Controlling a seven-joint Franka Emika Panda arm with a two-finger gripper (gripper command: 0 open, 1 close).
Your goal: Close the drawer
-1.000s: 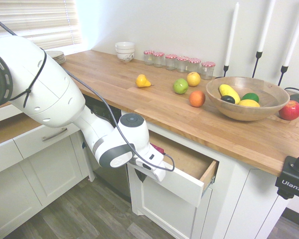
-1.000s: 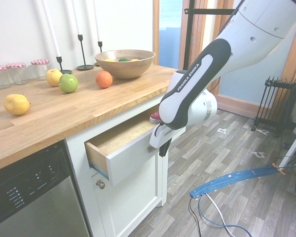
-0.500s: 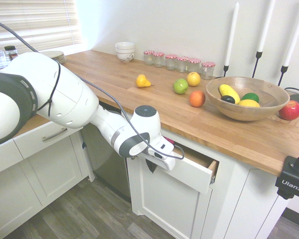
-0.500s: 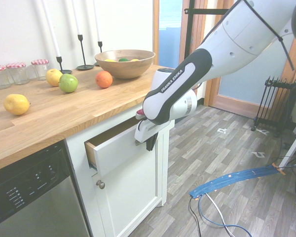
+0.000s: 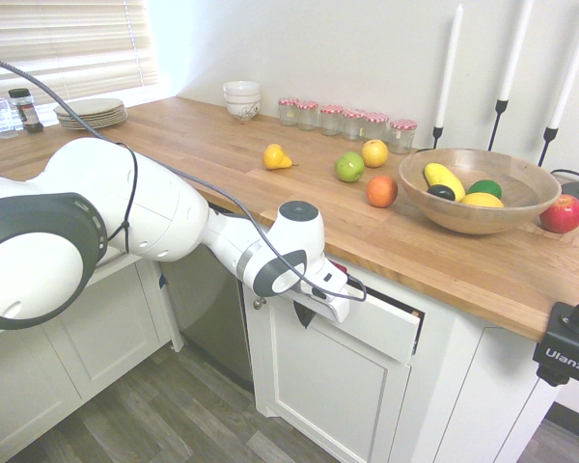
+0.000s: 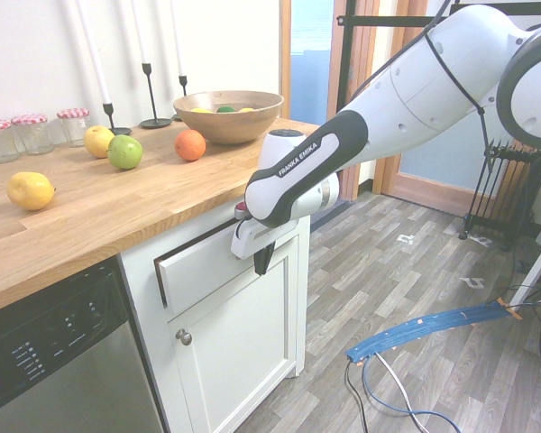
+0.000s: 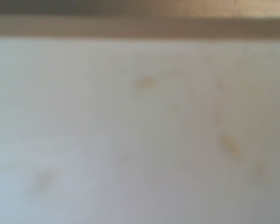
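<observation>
A: Reading labels first: we saw "FRANKA EMIKA" on the forearm in the 2nd ext. view, "Ulanzi" on a black clamp (image 5: 567,352) in the 1st.

B: Wrist cam gave us only a blurred white panel. The drawer (image 6: 198,266) sat nearly shut under the wood counter (image 6: 117,212), a thin gap left.

A: Arm reached low, gripper (image 6: 261,262) pointing downward against the drawer front, fingers clenched on nothing.
</observation>
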